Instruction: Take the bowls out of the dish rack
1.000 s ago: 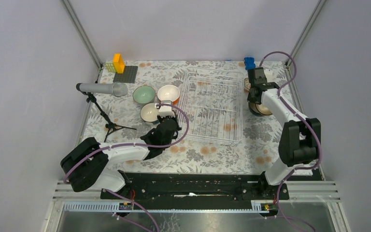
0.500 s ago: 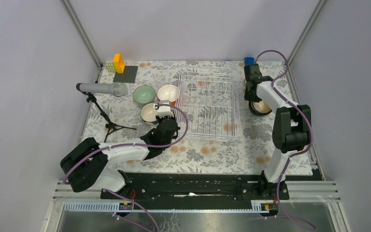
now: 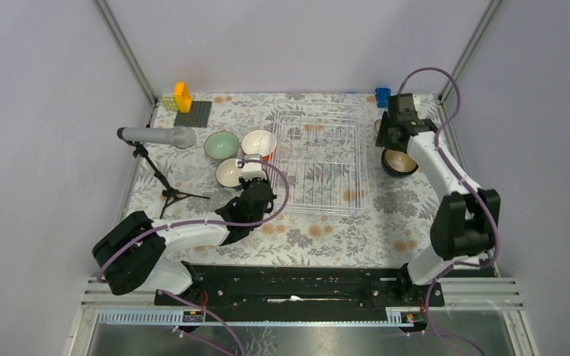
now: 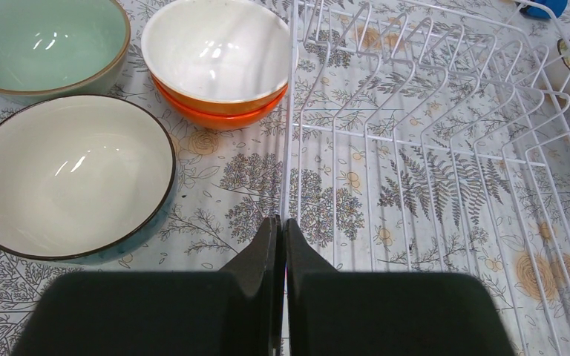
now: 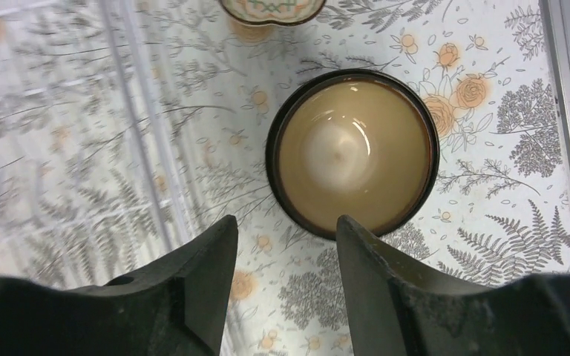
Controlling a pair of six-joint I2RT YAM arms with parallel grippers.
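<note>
Since a second ago the right arm has swung its elbow out towards the right edge and lifted its wrist, and the dish rack [image 3: 319,159] has slid slightly leftwards; the left arm lies as it did. Now the right gripper [image 5: 286,222] hangs over the dark brown bowl [image 5: 356,152], which stands upright on the floral cloth [image 3: 312,241] near the right edge, just beside the rack's right side. Its fingers [image 5: 204,259] are apart, and from the wrist camera the bowl's near rim sits between the two tips, with most of the bowl beyond them; nothing is gripped. The small patterned bowl [image 5: 271,9] stands just past it, towards the far right corner. The left gripper [image 4: 282,222] has its fingers pressed together, at the rack's left side; the rack's left rim wire runs straight to the tips, and I cannot tell whether they pinch it. On the cloth left of the rack stand the mint green bowl [image 4: 41,41], the orange bowl [image 4: 219,55] hard against the rack's left rim, and the teal bowl [image 4: 67,174] nearest the left fingers. A microphone stand [image 3: 156,136] is near the left edge.
</note>
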